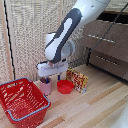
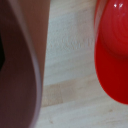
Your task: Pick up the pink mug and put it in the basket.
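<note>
Exterior view: white boxy gripper (image 1: 46,78) with dark blue-tipped fingers sits right at the top of the small pale pink cylindrical mug (image 1: 46,87), which stands on the light wooden tabletop (image 1: 95,102). The fingers are apart. Shallow red bowl (image 1: 65,87) just right of the mug, patterned red-yellow box (image 1: 77,80) right of that. Large red lattice plastic basket (image 1: 22,101) with grey-blue rim near-left, close to the mug.

Wrist view: blurred pink mug wall (image 2: 20,70) very close, red bowl (image 2: 114,50) across a strip of bare wood. Fingers not visible.
</note>
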